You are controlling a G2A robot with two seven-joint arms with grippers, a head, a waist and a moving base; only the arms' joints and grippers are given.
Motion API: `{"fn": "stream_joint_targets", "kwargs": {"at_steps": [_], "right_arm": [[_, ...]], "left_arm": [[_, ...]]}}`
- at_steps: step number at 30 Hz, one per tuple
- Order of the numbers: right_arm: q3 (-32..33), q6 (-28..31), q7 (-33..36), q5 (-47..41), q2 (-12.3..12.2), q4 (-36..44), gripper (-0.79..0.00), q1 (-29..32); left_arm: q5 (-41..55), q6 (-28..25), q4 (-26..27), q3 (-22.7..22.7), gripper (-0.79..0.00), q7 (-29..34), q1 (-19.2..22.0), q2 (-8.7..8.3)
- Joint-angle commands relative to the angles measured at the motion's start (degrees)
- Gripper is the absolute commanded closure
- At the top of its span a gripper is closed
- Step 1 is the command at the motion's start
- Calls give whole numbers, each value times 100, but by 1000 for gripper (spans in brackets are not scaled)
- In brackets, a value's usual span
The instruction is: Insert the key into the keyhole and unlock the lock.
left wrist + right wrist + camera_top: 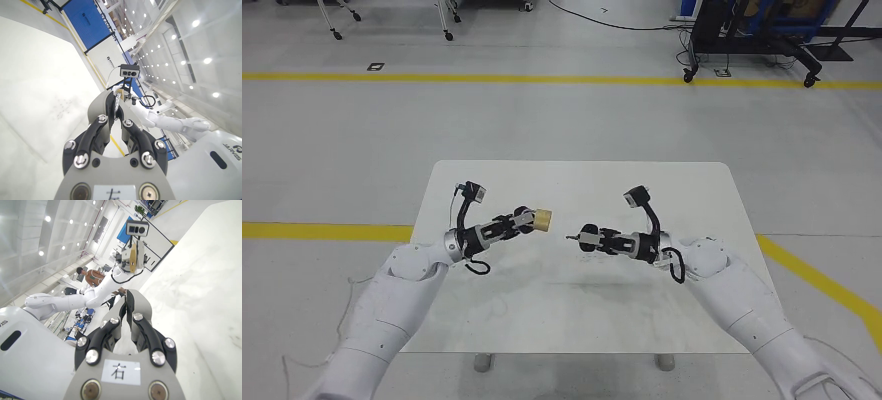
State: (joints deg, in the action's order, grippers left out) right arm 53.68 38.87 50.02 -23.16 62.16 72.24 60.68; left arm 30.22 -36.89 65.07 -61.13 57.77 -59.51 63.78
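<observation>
Fingers of my left gripper are squeezed shut on the silvery shackle of the brass padlock, so the body sticks out past the fingertips with nothing of me covering it. That is the point of the hold: the end that takes the key is free and turned toward my other arm. In the right wrist view the padlock shows me its narrow face end-on, though I cannot make out the keyhole on it from this far off.

My right gripper is closed as well, with the pads pressed nearly together. The key's head is hidden between them. From the top view, a thin dark tip pokes out of the right gripper toward the padlock. I take that for the key's blade, gripped by the head so the blade leads.

Both arms hang above the white table. Lock and key face each other with a clear gap between them, and the key tip sits a little nearer my body than the padlock does. I judge the insertion not yet begun. The blade needs lining up with the keyhole first, since a skewed approach would likely jam against the brass or twist the key in my pads.
</observation>
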Motion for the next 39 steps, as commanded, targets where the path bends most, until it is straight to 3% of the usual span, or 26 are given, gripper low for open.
{"fn": "stream_joint_targets", "kwargs": {"at_steps": [1,8,18,39], "right_arm": [[20,-46,-113,-56,19,10,0,-45],[-109,-16,-671,-311,186,-105,0,-266],[-686,9,-957,-365,564,-787,0,-855],[-926,116,-92,-632,878,-1338,0,-1192]], "left_arm": [[193,93,-58,23,0,329,68,5],[341,409,-199,162,0,881,246,42],[322,444,-320,314,0,1086,396,111],[571,617,-544,183,0,883,395,165]]}}
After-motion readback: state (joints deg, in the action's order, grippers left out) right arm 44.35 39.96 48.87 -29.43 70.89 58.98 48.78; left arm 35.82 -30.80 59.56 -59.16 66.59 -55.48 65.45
